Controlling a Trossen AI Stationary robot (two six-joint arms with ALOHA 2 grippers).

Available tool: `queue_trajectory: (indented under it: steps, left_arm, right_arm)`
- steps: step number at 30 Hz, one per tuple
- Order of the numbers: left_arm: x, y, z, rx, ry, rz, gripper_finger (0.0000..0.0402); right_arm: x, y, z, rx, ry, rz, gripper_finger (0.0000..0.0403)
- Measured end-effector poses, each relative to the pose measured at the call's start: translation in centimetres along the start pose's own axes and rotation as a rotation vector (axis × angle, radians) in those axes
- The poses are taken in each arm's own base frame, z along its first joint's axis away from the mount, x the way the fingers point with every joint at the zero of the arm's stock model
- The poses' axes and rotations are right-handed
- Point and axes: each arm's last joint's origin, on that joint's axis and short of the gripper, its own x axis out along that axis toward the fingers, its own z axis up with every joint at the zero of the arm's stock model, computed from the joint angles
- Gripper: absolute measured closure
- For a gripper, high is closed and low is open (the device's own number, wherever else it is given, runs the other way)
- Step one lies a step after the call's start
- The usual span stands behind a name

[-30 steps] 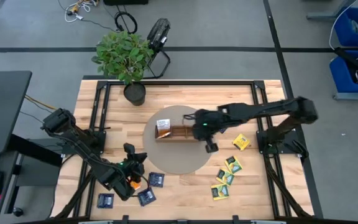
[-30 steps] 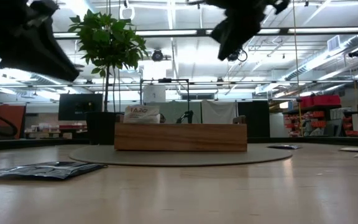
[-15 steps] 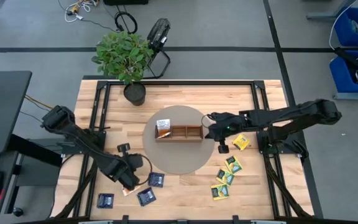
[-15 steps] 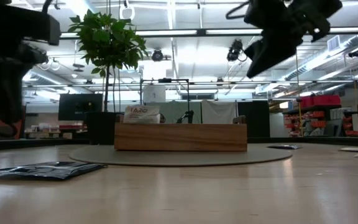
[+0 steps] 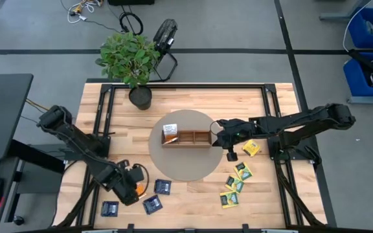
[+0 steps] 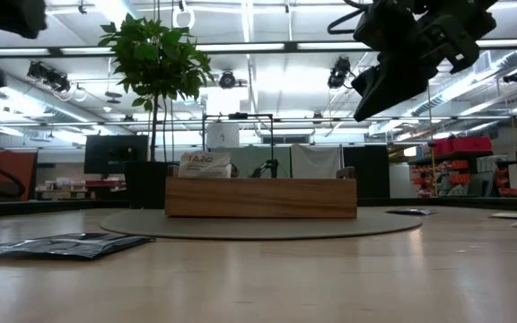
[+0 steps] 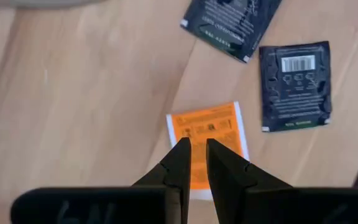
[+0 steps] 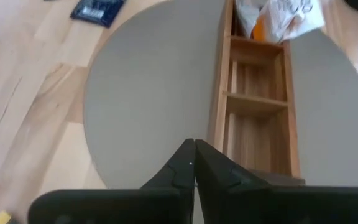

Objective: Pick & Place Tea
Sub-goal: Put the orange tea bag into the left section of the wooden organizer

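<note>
1. Tea: the nearest target is an orange tea packet lying flat on the bare wooden table, at about 7 o'clock from the round grey mat. Dark blue packets lie just beside it; yellow-green packets are grouped at about 4 o'clock from the mat.
2. Wooden three-compartment tray: sits on the mat. The 9 o'clock end compartment already holds packets; the other two look empty.
3. Left gripper: poised directly over the orange packet, fingers narrowly parted, nothing between them. Contact with the packet cannot be confirmed.
4. Right gripper: just off the tray's 3 o'clock end, fingers pressed together, carrying nothing.
5. Handling judgement: the packet is very light, thin and flexible, with a smooth wrapper likely to slide on the wood. Lying flat, it offers little edge.
6. Recommended hold: pinch across one free edge or corner, clear of the neighbouring blue packets, pressing down so the wrapper buckles up between the fingers.
7. Risk: the packet may skate away or slip out once lifted.
</note>
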Motion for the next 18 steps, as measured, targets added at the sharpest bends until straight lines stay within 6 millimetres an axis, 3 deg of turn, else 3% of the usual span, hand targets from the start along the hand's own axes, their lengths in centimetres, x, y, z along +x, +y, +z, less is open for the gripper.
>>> queue_trajectory:
  steps: [8,18]
  left_arm:
    - [-0.4,-0.8,-2.1,-0.2,0.037,-0.021,0.0336]
    - [0.3,-1.4,-3.3,-0.585,0.049,0.021,0.0232]
  right_arm:
    - [0.0,0.0,0.3,-0.003,-0.029,0.012,0.0385]
    - [0.0,0.0,0.3,-0.015,-0.038,0.013,0.0385]
